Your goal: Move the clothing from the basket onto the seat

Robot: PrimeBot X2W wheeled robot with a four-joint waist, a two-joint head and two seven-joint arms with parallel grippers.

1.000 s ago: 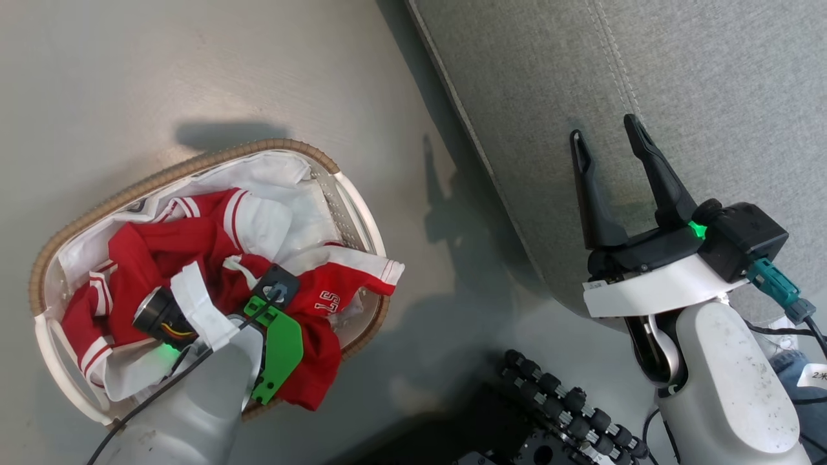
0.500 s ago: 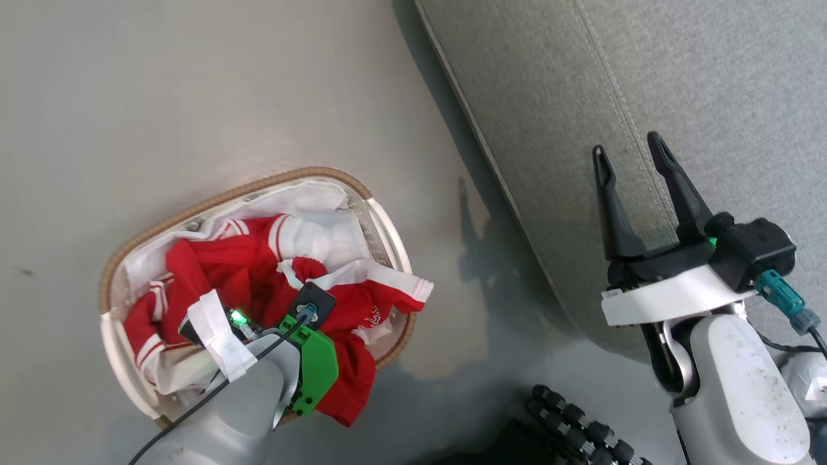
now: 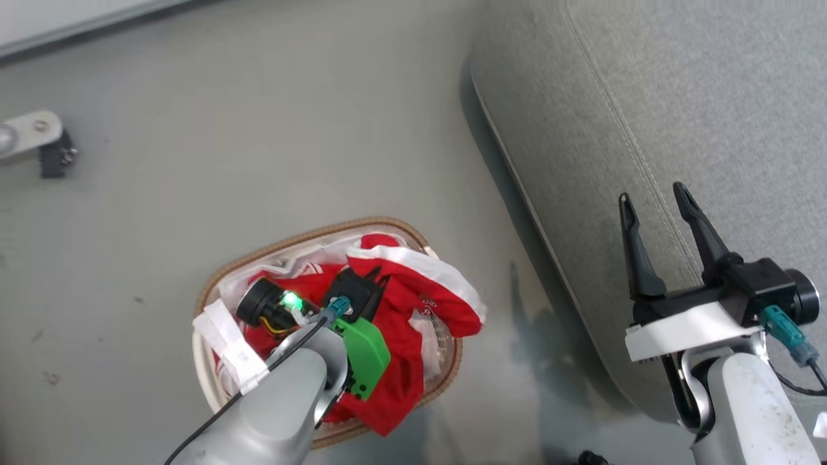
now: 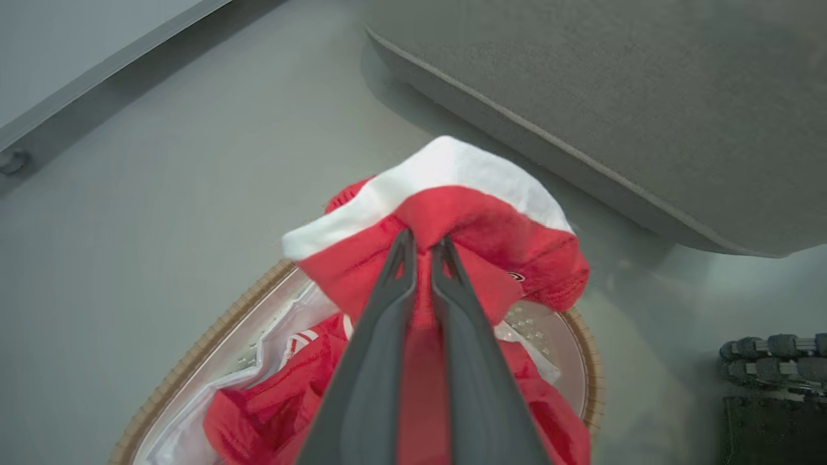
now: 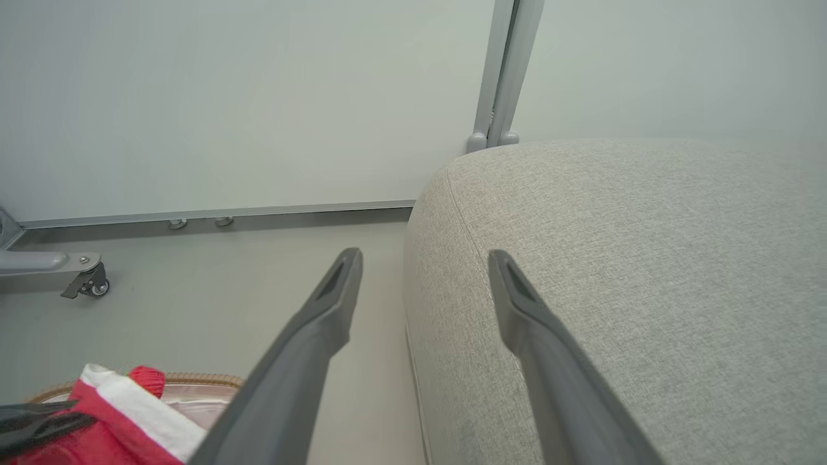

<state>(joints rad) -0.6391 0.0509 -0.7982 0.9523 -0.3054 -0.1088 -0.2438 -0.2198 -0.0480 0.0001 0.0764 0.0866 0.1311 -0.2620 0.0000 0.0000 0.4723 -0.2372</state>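
Clothing (image 4: 478, 239) clamped in your left jaws, right jaws apart: trailing fabric may snag the basket (image 4: 593, 374) and tip it.

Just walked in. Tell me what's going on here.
The robot is moving laundry from the basket to the grey seat. Its left gripper is shut on a fold of the red and white clothing, holding it up over the basket with the rest of the pile below. The right gripper is open and empty, hovering by the seat's edge. No clothing lies on the visible part of the seat yet.
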